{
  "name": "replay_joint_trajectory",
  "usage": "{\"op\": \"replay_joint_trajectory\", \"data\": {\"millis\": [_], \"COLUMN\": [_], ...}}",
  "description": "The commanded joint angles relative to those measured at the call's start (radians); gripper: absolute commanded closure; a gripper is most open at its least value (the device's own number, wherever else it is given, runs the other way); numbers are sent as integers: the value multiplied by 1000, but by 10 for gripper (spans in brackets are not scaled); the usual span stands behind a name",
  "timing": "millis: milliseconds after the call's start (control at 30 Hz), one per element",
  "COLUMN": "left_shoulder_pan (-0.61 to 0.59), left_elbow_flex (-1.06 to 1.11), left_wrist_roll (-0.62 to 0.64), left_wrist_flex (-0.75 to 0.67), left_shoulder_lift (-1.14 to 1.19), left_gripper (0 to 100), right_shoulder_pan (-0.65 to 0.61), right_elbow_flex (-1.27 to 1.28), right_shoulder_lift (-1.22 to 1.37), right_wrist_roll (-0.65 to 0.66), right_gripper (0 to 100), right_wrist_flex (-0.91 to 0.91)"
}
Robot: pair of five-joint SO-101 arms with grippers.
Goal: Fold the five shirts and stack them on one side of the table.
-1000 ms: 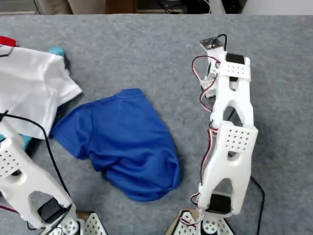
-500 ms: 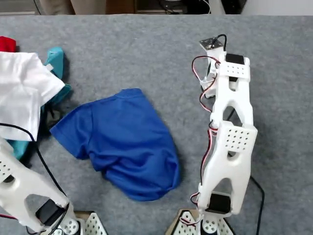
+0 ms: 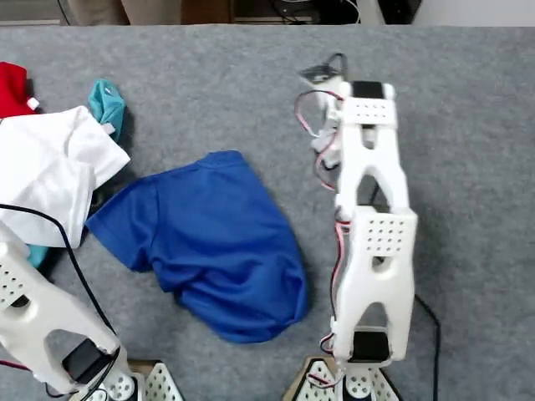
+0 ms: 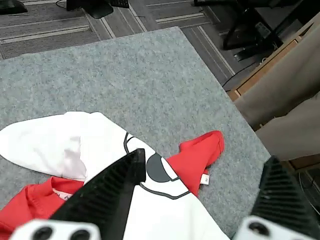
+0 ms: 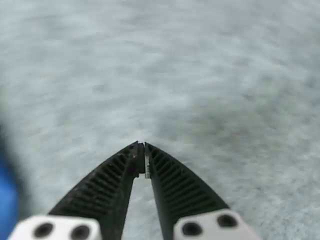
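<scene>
Right hand (image 5: 142,151) has swung left over the grey table (image 3: 472,125)

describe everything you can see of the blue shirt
The blue shirt is a short-sleeved tee of soft, matte royal-blue fabric. It lies loosely bunched, not neatly folded, near the middle of the grey table. One sleeve sticks out flat toward the white shirt; whether they touch cannot be told. The end nearest the arm bases is rounded, with creases and a tucked-under fold. No gripper touches it. The right arm lies alongside, apart from it.
</scene>
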Motion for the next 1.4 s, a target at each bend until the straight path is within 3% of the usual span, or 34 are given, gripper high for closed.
{"op": "replay_joint_trajectory", "data": {"millis": [0,133,300,400,500,633,833,1133,1367], "left_shoulder_pan": [-11,-58,-167,-247,-347,-471,-595,-690,-686], "left_elbow_flex": [-49,-34,37,126,242,338,499,724,744], "left_wrist_roll": [-72,-127,-147,-273,-318,-324,-420,-471,-489], "left_wrist_flex": [98,143,143,143,143,143,143,143,141], "left_shoulder_lift": [-84,-114,-153,-162,-163,-163,-163,-163,-163], "left_gripper": [640,677,867,981,981,981,981,981,981], "right_shoulder_pan": [-114,-265,-495,-601,-691,-763,-851,-924,-923], "right_elbow_flex": [-179,-200,-174,-166,-168,-166,-174,-176,-193], "right_shoulder_lift": [-82,-154,-229,-231,-219,-179,-125,-13,87], "right_wrist_roll": [52,54,52,52,40,-155,-402,-890,-1008], "right_gripper": [989,989,989,989,989,975,845,836,836], "right_wrist_flex": [161,161,160,157,157,157,157,78,41]}}
